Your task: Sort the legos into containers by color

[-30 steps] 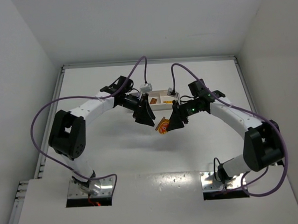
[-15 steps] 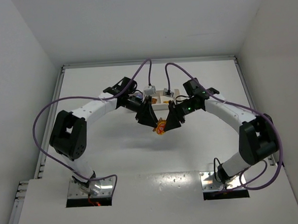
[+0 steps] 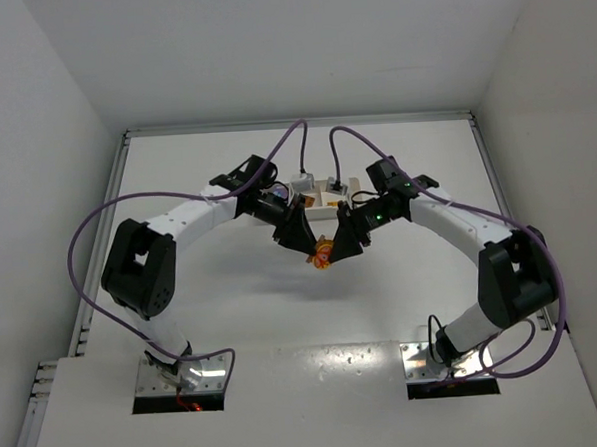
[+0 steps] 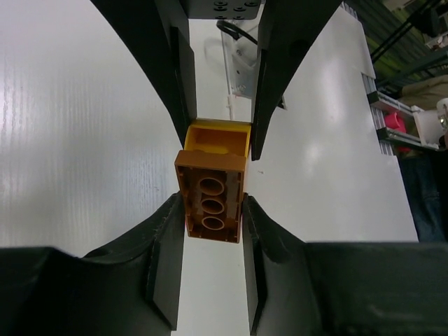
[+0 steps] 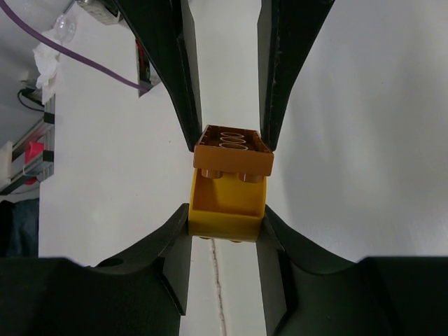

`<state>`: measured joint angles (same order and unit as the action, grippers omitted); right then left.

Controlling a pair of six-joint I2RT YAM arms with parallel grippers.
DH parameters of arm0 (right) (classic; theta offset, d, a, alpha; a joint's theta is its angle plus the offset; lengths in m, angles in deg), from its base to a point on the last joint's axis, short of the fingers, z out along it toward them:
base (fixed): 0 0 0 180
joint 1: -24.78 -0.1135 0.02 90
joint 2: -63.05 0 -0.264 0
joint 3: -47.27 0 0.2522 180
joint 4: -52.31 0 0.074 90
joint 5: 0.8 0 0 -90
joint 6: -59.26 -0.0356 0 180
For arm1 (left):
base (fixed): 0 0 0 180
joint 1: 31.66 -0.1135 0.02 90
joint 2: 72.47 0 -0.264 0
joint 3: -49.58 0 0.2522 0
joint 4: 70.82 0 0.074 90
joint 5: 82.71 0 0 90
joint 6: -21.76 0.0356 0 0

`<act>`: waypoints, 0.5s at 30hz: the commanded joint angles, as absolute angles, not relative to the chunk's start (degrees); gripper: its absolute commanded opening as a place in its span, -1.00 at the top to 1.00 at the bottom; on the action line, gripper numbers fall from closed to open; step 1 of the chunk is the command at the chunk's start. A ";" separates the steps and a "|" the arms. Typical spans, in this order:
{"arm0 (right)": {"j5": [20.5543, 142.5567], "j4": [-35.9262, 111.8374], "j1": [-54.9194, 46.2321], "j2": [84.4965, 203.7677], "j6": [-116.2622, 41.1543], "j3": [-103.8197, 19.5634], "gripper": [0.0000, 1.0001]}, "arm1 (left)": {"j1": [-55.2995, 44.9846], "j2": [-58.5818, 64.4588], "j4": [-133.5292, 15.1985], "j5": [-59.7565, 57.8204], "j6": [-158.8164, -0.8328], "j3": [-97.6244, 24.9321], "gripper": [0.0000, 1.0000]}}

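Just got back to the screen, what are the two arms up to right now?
Both arms meet in front of the long white plastic tray, sharing one stack of two joined pieces. The left gripper is shut on the orange-brown plastic brick, and the right gripper is shut on the yellow plastic brick plugged into it. The two bricks are not yet separated, so this looks like a pull-apart before sorting.

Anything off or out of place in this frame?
Yes: an orange brick and a yellow brick are stuck together, overlapping only partly. The left end effector clamps the orange one and the right end effector clamps the yellow one. Nothing looks spilled or broken.
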<state>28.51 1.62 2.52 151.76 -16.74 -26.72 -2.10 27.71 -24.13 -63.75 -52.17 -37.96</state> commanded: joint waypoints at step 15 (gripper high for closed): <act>32.95 3.65 6.33 141.46 -14.39 -18.70 0.92 | -13.64 18.25 -25.07 -54.16 -49.35 -40.11 1.00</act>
<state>32.79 3.28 5.65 143.56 -15.89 -18.79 -12.96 22.16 -24.13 -58.38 -51.54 -37.96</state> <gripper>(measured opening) 0.381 0.373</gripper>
